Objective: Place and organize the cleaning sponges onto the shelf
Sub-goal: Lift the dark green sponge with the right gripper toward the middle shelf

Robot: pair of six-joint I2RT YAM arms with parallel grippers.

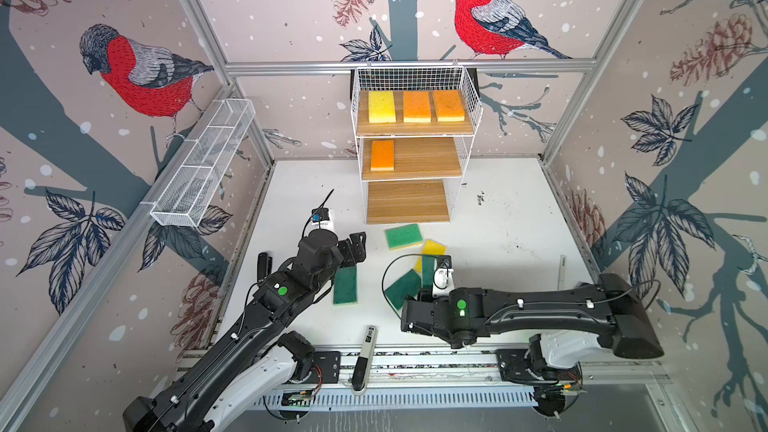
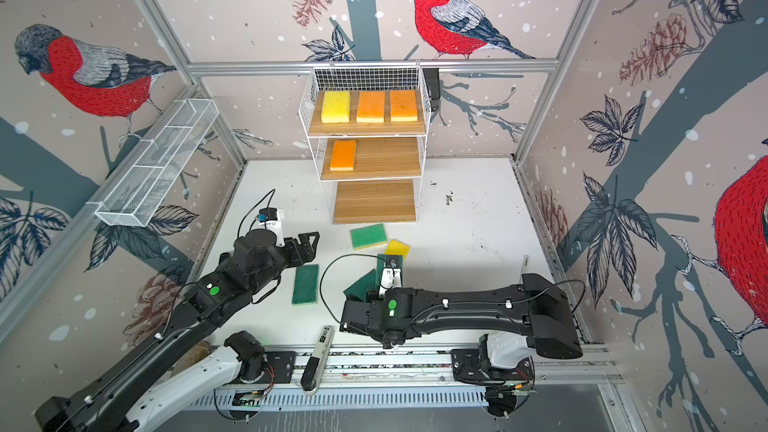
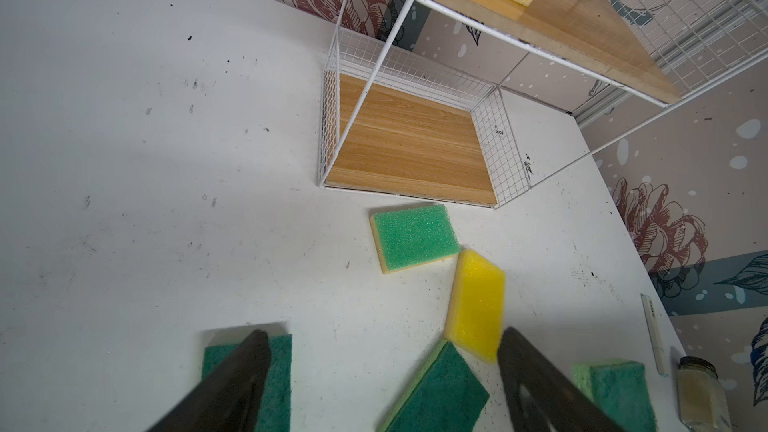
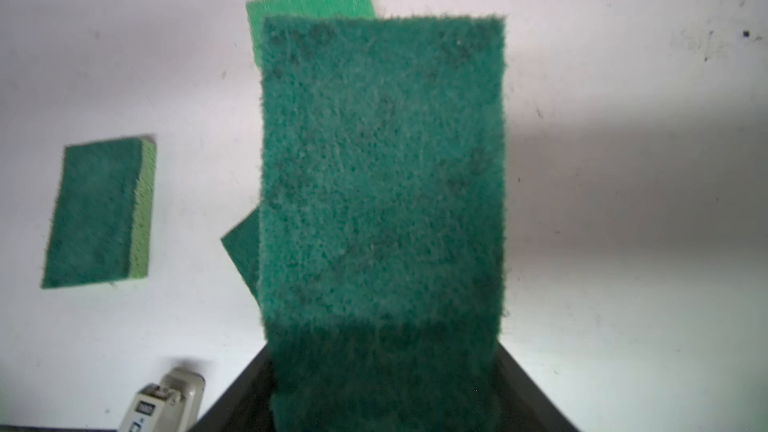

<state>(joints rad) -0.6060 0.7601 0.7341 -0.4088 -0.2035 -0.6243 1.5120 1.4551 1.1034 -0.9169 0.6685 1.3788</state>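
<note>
The shelf (image 1: 409,201) stands at the back, with a yellow sponge (image 1: 381,106) and two orange sponges (image 1: 417,106) on its top board. One more orange sponge (image 1: 382,155) lies on the middle board. My right gripper (image 4: 382,351) is shut on a dark green sponge (image 4: 382,160), held above the table. On the table lie a light green sponge (image 1: 403,236), a yellow sponge (image 1: 433,248) and two dark green sponges (image 1: 345,284) (image 1: 402,289). The left gripper (image 3: 384,334) hangs open and holds nothing, above the left dark green sponge (image 3: 274,384).
A long white mesh basket (image 1: 203,164) hangs on the left wall rail. A grey marker-like tool (image 1: 365,351) lies at the table's front edge. A thin pale strip (image 1: 562,272) lies near the right wall.
</note>
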